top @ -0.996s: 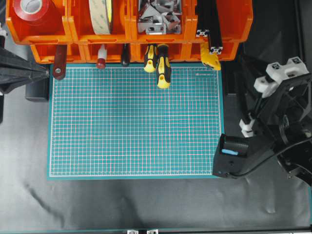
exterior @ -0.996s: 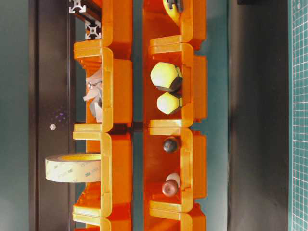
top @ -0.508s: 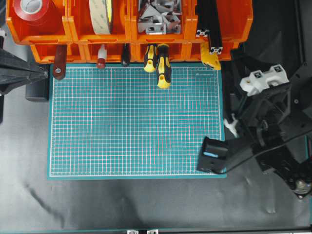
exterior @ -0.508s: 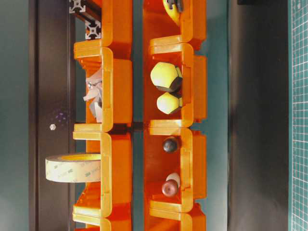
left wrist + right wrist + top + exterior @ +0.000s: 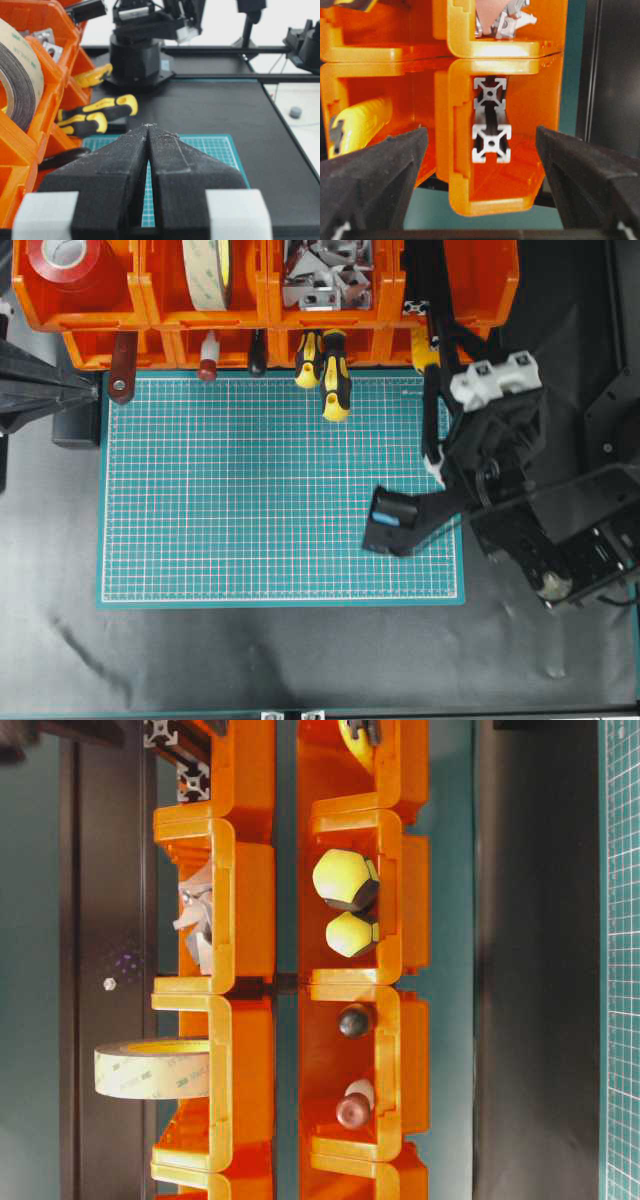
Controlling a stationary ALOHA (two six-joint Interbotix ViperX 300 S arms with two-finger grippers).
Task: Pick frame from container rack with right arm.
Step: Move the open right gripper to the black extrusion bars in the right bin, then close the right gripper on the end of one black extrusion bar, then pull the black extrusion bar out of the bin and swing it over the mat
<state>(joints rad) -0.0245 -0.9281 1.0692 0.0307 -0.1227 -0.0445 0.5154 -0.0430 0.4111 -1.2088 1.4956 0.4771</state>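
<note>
The container rack (image 5: 270,315) is a two-tier row of orange bins along the top of the green mat (image 5: 250,510). Two black frames (image 5: 428,275) lie in its upper right bin (image 5: 460,165). Their square silver ends (image 5: 490,93) (image 5: 491,143) face my right wrist camera, one above the other. My right gripper (image 5: 481,131) is open, with its fingers (image 5: 380,170) wide on either side of that bin and touching nothing. From overhead its thin fingers (image 5: 432,390) reach up to the rack's front. My left gripper (image 5: 148,126) is shut and empty at the mat's left edge (image 5: 95,388).
Other bins hold a red tape roll (image 5: 62,258), a beige tape roll (image 5: 210,275) and metal brackets (image 5: 325,275). Yellow-and-black screwdriver handles (image 5: 335,375) and a red-brown handle (image 5: 122,365) stick out over the mat. The right arm's blue-patched block (image 5: 390,520) hangs over the mat's right side.
My right arm has swung from beside the mat's right edge up and left to the rack's right bin. Its jaws opened wider early on. The left arm has not moved.
</note>
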